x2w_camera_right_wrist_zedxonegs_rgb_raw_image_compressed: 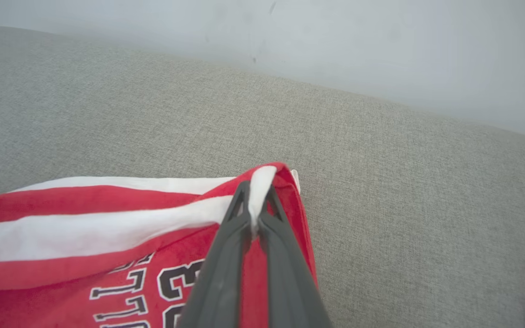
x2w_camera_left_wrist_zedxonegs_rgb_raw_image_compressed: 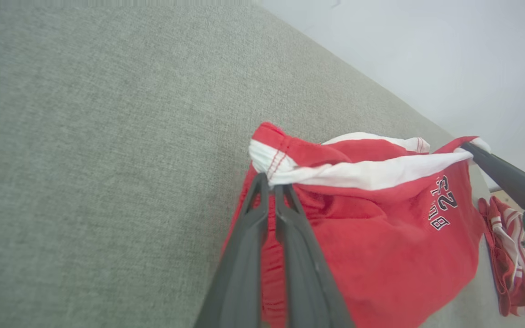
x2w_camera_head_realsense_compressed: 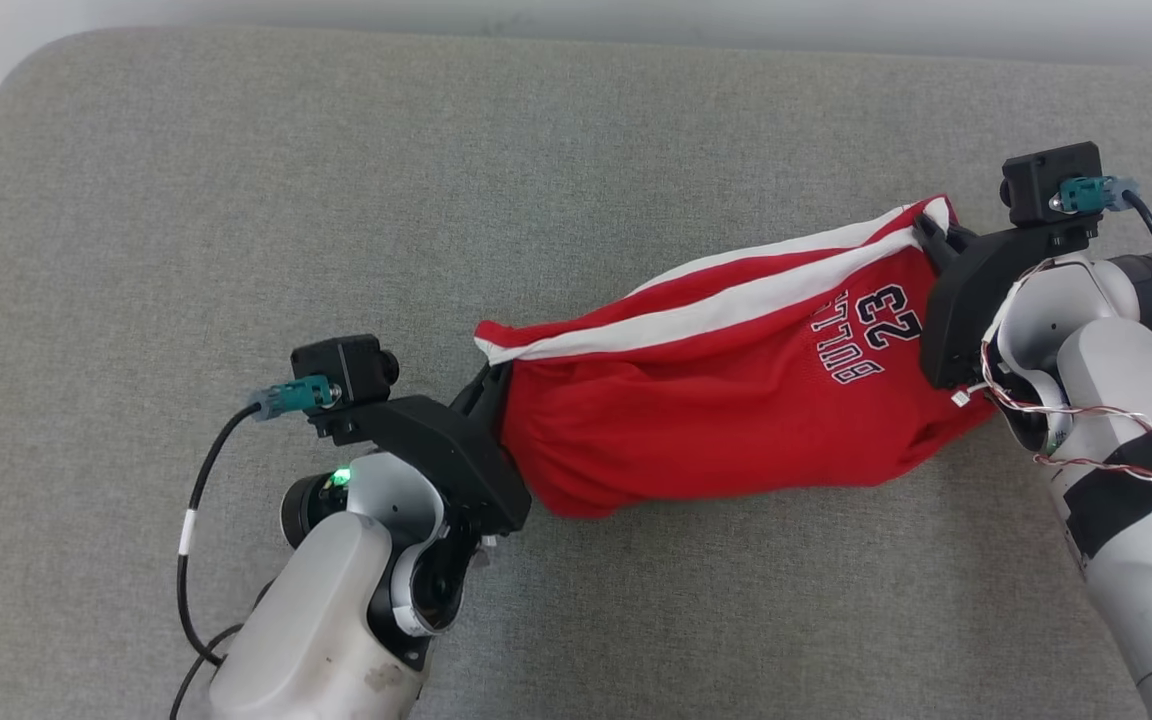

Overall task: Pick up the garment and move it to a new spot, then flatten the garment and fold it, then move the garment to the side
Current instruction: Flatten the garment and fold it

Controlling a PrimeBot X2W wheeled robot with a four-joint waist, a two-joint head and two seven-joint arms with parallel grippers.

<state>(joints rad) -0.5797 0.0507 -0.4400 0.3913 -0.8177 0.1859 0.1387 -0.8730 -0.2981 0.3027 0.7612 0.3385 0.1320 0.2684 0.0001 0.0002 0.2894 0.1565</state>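
Over the right half of the grey cloth-covered counter [x2w_camera_head_realsense_compressed: 236,200], the red garment [x2w_camera_head_realsense_compressed: 736,400] with white stripes is stretched between both tools, its body sagging below them. The left tool [x2w_camera_head_realsense_compressed: 491,385] is pinched tight on the striped left corner; the right tool [x2w_camera_head_realsense_compressed: 926,228] is clamped on the striped right corner, beside the printed "23". Past the garment's right end, a red-and-white striped cloth [x2w_camera_left_wrist_zedxonegs_rgb_raw_image_compressed: 513,255] lies bunched.

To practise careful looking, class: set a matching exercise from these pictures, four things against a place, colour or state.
1 left gripper
2 right gripper
3 garment
4 grey surface

A under everything
B shut on the end by the printed 23
C red with white stripes
D shut on the end away from the print

Pairs: 1-D, 2-B, 3-C, 4-A
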